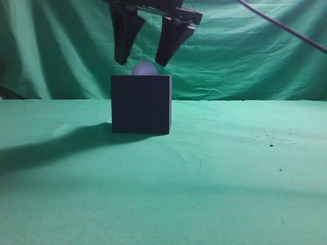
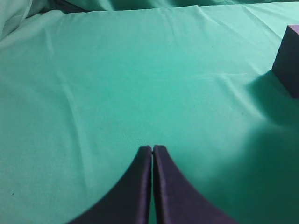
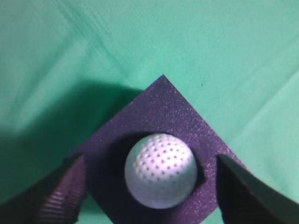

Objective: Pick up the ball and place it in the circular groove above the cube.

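Ball (image 3: 160, 170) placement looks done: the right gripper (image 1: 142, 63) hangs spread wide, fingers clear on both sides, with the ball directly beneath and centred between its tips, seated in the groove atop the cube (image 1: 141, 104). The move ahead turns on lifting straight up. Off to the cube's side, the left gripper (image 2: 153, 148) is pressed closed, empty.

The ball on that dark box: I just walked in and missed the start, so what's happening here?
The ball sits in the round groove on top of the cube, which stands on the green cloth. The right gripper hangs just above it, its fingers spread wide on either side and not touching the ball. The left gripper is shut and empty, off to the side over the cloth. The ball looks placed.
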Robot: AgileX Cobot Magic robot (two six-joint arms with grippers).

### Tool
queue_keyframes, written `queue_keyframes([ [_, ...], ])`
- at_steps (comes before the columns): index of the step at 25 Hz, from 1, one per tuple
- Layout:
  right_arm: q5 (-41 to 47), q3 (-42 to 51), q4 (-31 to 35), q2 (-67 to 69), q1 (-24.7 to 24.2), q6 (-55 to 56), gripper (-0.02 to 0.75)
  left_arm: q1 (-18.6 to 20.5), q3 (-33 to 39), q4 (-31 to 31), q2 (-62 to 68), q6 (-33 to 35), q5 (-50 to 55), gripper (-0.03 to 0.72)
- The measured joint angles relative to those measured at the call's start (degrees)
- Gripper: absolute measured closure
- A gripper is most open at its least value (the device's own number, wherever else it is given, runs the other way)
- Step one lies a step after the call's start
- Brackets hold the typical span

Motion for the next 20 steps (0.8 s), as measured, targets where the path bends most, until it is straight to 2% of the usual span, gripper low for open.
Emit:
queue_keyframes([
  [3, 3.7, -4.2, -0.5, 0.0, 0.0, 0.3, 0.216, 0.0, 0.0, 0.0, 0.0, 0.0, 0.0, 0.688],
  [5, 8.5, -8.5, -1.1, 0.0, 0.0, 1.2, 0.31, 0.0, 0.0, 0.0, 0.0, 0.0, 0.0, 0.688],
  [9, 20.2, -18.9, -3.6, 0.0, 0.0, 3.4, 0.608, 0.0, 0.0, 0.0, 0.0, 0.0, 0.0, 0.688],
  [11, 21.4, -22.3, -4.8, 0.0, 0.0, 4.1, 0.693, 0.0, 0.0, 0.0, 0.0, 0.0, 0.0, 0.688],
  [12, 21.4, -22.3, -4.8, 0.0, 0.0, 4.1, 0.693, 0.0, 0.0, 0.0, 0.0, 0.0, 0.0, 0.688],
  [13, 21.8, -23.1, -5.3, -0.5, 0.0, 4.4, 0.738, 0.0, 0.0, 0.0, 0.0, 0.0, 0.0, 0.688],
  [17, 22.5, -22.6, -6.1, -3.3, 0.0, 5.5, 0.738, 0.0, 0.0, 0.0, 0.0, 0.0, 0.0, 0.688],
  [20, 22.5, -17.7, -8.0, -8.4, 0.0, 6.4, 0.738, 0.0, 0.0, 0.0, 0.0, 0.0, 0.0, 0.688],
])
